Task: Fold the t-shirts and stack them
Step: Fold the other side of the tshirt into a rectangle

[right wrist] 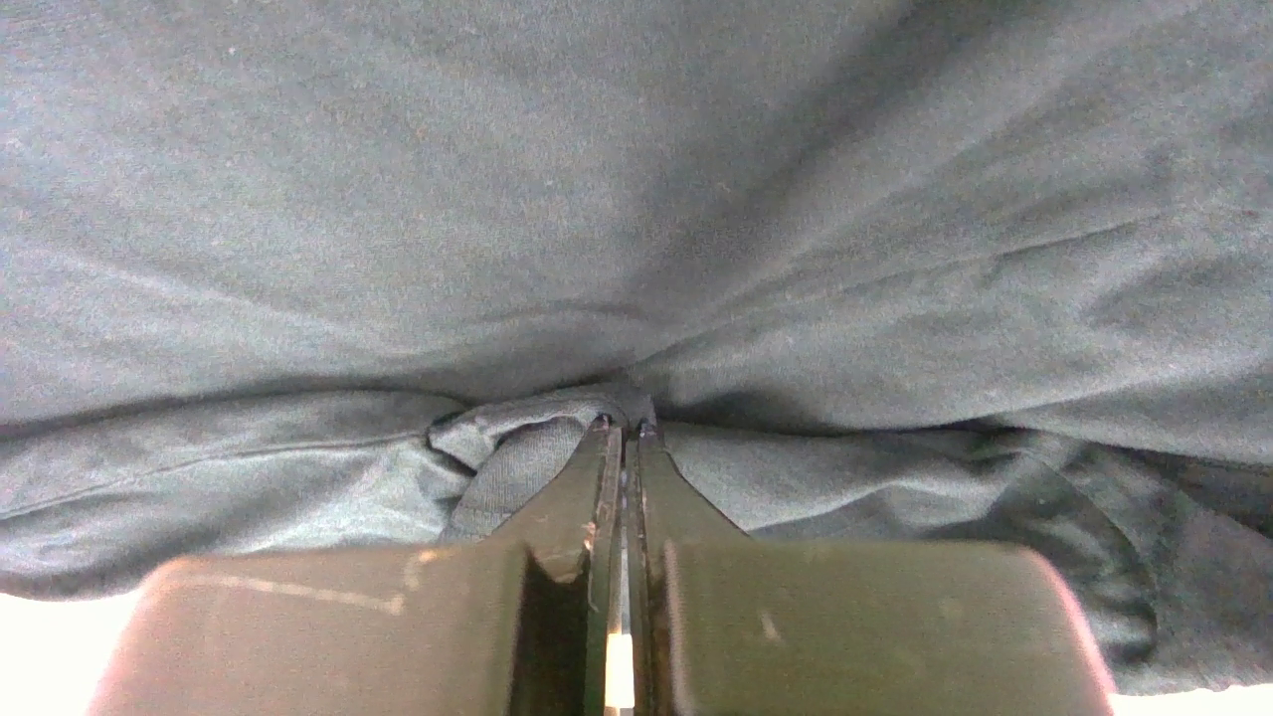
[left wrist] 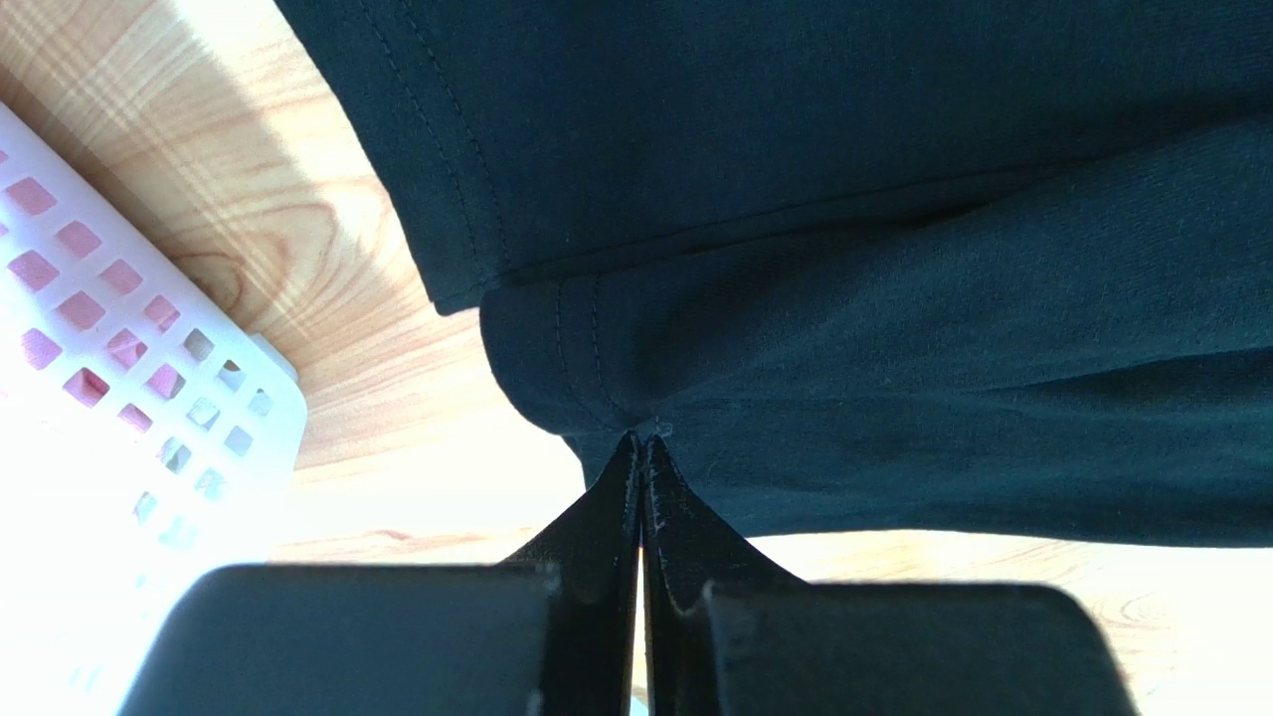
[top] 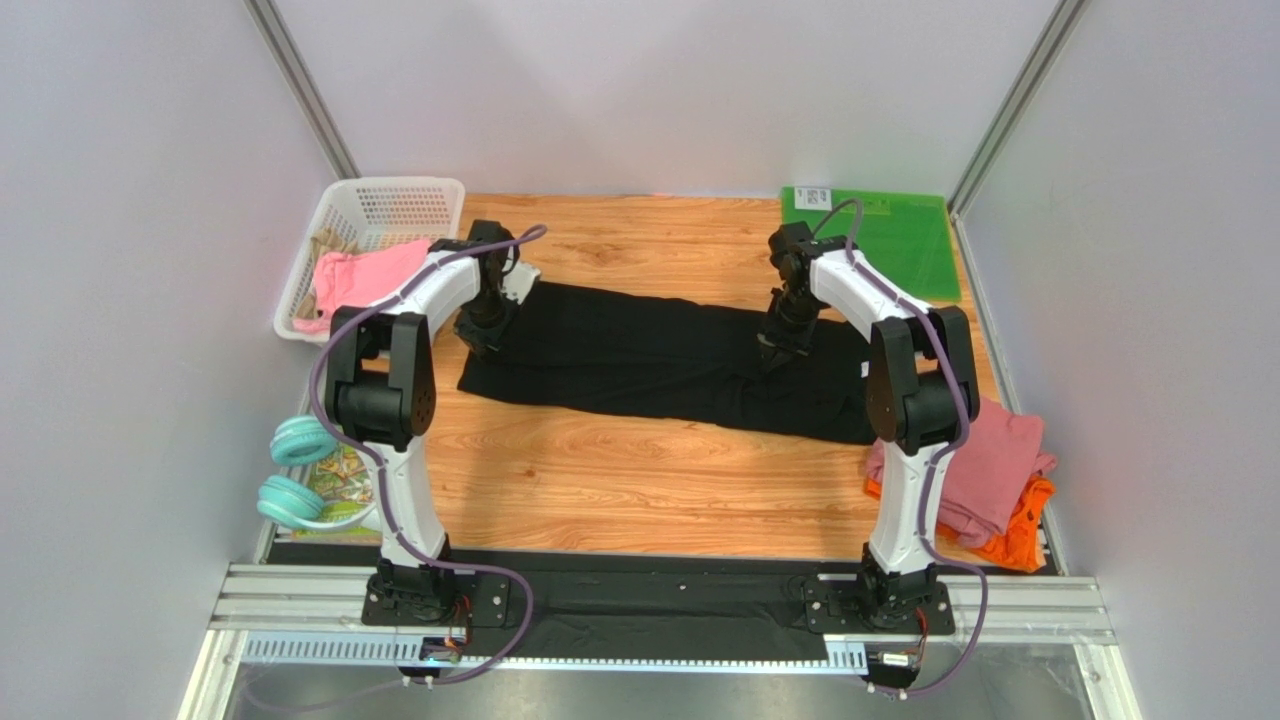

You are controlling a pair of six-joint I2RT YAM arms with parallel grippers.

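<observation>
Black t-shirt (top: pixel 661 360): it is laid flat as a long dark band across the middle of the wooden table (top: pixel 631 488). Two layers of cloth are seen overlapping at its left end. No chest print can be made out.
Left hand (top: pixel 484 333): it is set down on the near part of the black t-shirt's left end. The fingers (left wrist: pixel 598 522) are pressed together, and a small pucker of the stitched hem is pinched at their tips.
Right hand (top: pixel 781 348): it is lowered onto the right part of the black t-shirt, about midway between its far and near edges. The fingers (right wrist: pixel 575 507) are closed tight, and a bunched fold of the dark cloth is caught between them.
Pink t-shirt (top: pixel 992 465): it is heaped loosely to the near right of the black t-shirt, apart from it.
Orange t-shirt (top: pixel 1025 540): it is tucked under the pink one, on the side away from the black t-shirt, with only its edge shown.
White basket (top: pixel 383 195): it is placed just beyond the black t-shirt's left end, and a pink cloth (top: pixel 361 278) is held inside it.
Green mat (top: pixel 887 233): it is laid flat beyond the far right end of the black t-shirt.
Teal headphones (top: pixel 293 473): they are placed to the near left of the black t-shirt, well apart from it.
</observation>
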